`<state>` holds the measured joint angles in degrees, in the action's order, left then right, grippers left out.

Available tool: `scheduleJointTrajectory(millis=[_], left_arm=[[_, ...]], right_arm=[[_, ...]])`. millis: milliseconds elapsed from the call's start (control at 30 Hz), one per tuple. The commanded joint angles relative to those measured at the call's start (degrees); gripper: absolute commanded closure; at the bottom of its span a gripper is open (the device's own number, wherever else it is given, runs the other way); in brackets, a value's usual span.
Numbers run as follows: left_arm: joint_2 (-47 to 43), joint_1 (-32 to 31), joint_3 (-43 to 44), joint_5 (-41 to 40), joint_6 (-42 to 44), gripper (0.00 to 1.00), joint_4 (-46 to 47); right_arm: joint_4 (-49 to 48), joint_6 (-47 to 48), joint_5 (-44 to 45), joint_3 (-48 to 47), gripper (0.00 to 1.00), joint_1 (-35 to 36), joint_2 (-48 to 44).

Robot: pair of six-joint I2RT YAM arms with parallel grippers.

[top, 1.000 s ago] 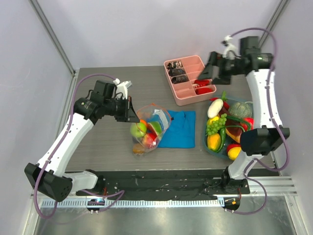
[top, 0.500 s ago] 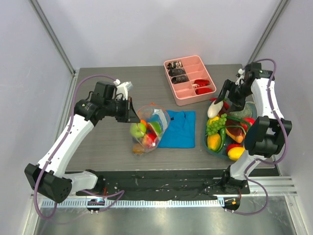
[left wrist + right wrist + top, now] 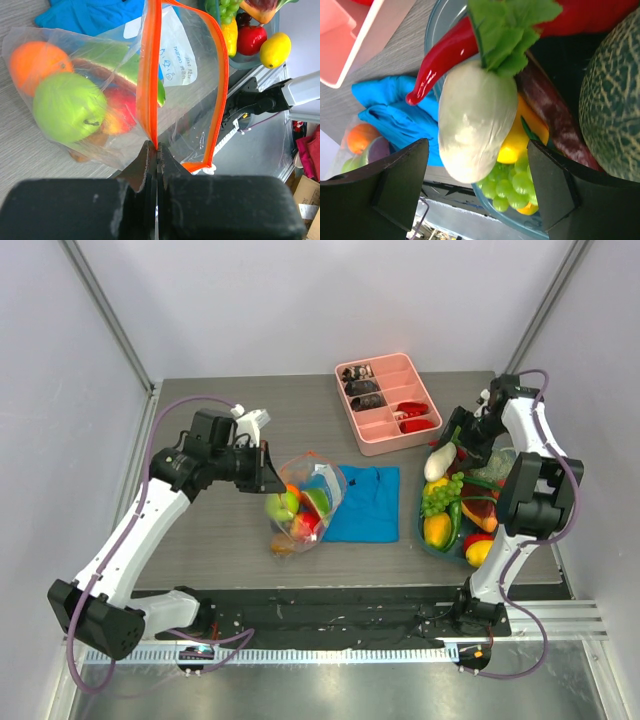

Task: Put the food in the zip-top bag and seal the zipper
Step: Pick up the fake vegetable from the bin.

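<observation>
The clear zip-top bag (image 3: 305,502) stands on the table holding a green apple (image 3: 67,107), an orange (image 3: 37,60) and other food pieces. Its mouth is open. My left gripper (image 3: 266,469) is shut on the orange-red zipper strip (image 3: 150,75) at the bag's near rim and holds it up; the white tip (image 3: 205,170) hangs beside it. My right gripper (image 3: 458,443) is open over the basket, its fingers (image 3: 402,185) on either side of a white radish with green leaves (image 3: 475,120), not closed on it.
A teal basket (image 3: 424,530) at the right holds grapes (image 3: 443,492), a melon (image 3: 490,462), a red chilli (image 3: 440,60) and a lemon (image 3: 479,552). A blue folded cloth (image 3: 365,505) lies between bag and basket. A pink divided tray (image 3: 385,405) sits behind.
My right arm has swung down from over the pink tray to the basket and now straddles the white radish. My left gripper and the bag have stayed put.
</observation>
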<state>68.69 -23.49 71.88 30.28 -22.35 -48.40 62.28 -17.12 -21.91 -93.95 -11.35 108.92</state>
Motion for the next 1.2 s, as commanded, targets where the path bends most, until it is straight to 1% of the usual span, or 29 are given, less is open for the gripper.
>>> scheduleJointTrajectory(millis=[0, 267, 333, 367, 400, 500, 533, 567, 600, 700, 767, 833, 867, 933, 967, 1033, 1067, 1167], left_arm=[[-0.66, 0.46, -0.33, 1.62, -0.33, 1.0, 2.96], [-0.04, 0.81, -0.51, 1.62, 0.11, 1.0, 2.87], [0.13, 0.9, -0.51, 1.62, 0.11, 1.0, 2.7], [0.22, 0.98, -0.42, 1.53, 0.2, 1.0, 2.61], [0.39, 0.9, -0.33, 1.62, 0.29, 1.0, 2.61], [0.48, 0.99, -0.24, 1.36, 0.29, 1.0, 2.79], [0.48, 1.07, -0.25, 1.36, 0.11, 1.0, 2.96], [0.66, 1.16, -0.25, 1.53, 0.03, 1.0, 2.96], [0.75, 1.07, -0.25, 1.45, 0.02, 1.0, 2.96], [0.75, 1.16, -0.16, 1.62, 0.02, 1.0, 2.96], [0.92, 1.07, -0.07, 1.62, 0.29, 1.0, 2.79], [0.92, 1.16, 0.02, 1.62, 0.29, 1.0, 2.7], [0.92, 1.16, 0.19, 1.71, 0.29, 1.0, 2.7], [0.92, 1.16, 0.19, 1.97, 0.03, 1.0, 2.61], [0.92, 1.16, 0.19, 2.15, 0.02, 1.0, 2.61], [1.1, 1.07, 0.19, 2.5, -0.33, 1.0, 2.61], [1.01, 1.16, 0.28, 2.59, -0.5, 1.0, 2.52], [1.19, 1.16, 0.37, 3.2, -1.2, 1.0, 3.14]], right_arm=[[-2.6, -1.07, 0.64, -1.76, 0.15, -0.16, 1.46], [-3.92, -1.42, 0.56, 0.43, 0.15, -0.07, 3.22], [-4.62, -1.77, 0.12, 0.87, 0.18, -0.16, 3.66], [-4.63, -1.77, -0.15, 0.79, 0.2, -0.16, 3.84], [-4.54, -1.51, -0.24, 0.7, 0.26, -0.16, 3.84], [-3.84, -1.68, -1.2, 0.44, 0.35, -0.25, 3.14], [-3.57, -1.77, -1.46, 0.78, 0.36, -0.33, 2.7], [-3.14, -1.68, -1.73, 1.05, 0.41, -0.51, 1.74], [-2.87, -1.77, -1.82, 1.4, 0.44, -0.68, 1.12], [-1.38, -1.51, -2.17, 2.28, 0.49, -2.26, -0.81], [-0.06, -0.72, -2.34, 2.2, 0.54, -4.2, -2.3], [1.08, 0.42, -3.57, 1.32, 0.58, -5.51, -3.27], [2.31, 0.95, -4.27, 0.79, 0.62, -6.39, -3.71], [4.07, 2.27, -8.48, -1.74, 0.71, -6.84, -4.86], [5.56, 3.23, -10.15, -2.8, 0.77, -7.1, -5.12], [6.62, 3.94, -15.67, -6.22, 0.83, -7.02, -6.26], [6.89, 3.68, -17.45, -7.46, 0.88, -6.84, -6.79], [5.93, 3.24, -20.8, -11.94, 0.95, -5.26, -9.34]])
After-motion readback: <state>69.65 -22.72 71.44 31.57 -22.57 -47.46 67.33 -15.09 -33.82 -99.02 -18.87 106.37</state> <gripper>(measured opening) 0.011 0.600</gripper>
